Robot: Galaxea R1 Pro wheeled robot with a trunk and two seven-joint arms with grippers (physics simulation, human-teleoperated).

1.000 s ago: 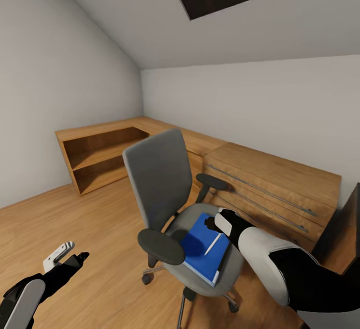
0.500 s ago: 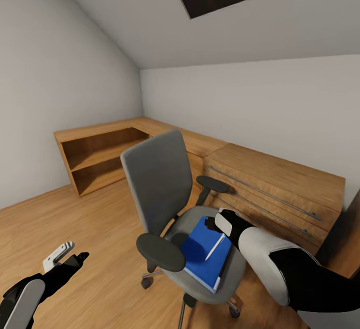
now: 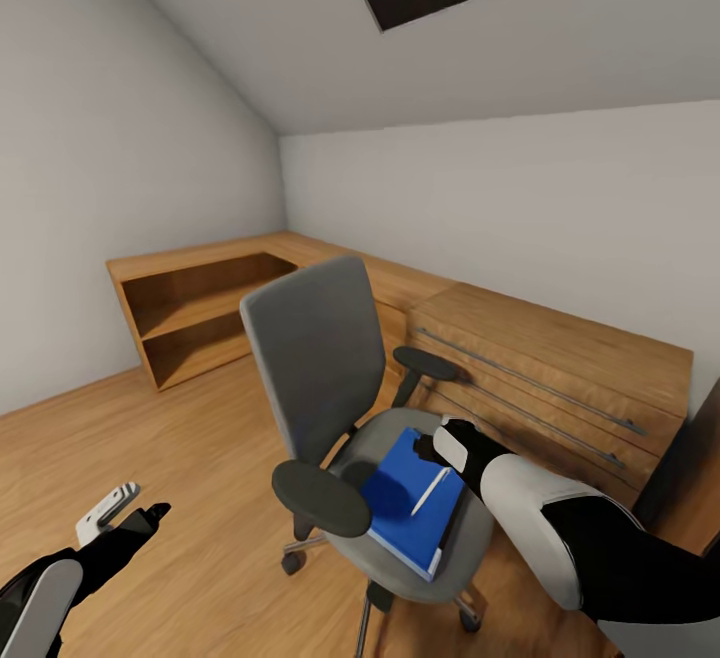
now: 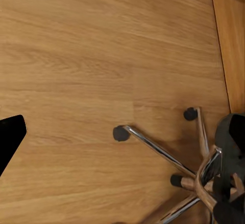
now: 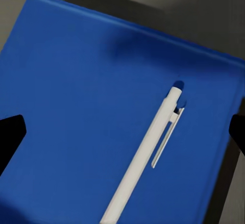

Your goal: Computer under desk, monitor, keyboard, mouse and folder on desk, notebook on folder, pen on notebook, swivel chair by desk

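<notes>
Sloped attic walls frame the chair point(image 3: 385, 438); on its seat lies the folder point(image 3: 405, 503) with the pen point(image 5: 145, 155) across it. Your right gripper point(image 3: 432, 448) hovers just above, jaws spread and empty, far nearer than your left gripper point(image 3: 125, 516), also spread.

Matt grey cloth is covering the swivel chair point(image 3: 320, 358), whose base point(image 4: 168, 155) is gleaming like chrome; on its seat, a smooth blue folder point(image 5: 102, 106) is carrying a glossy white plastic pen point(image 5: 148, 157).
</notes>
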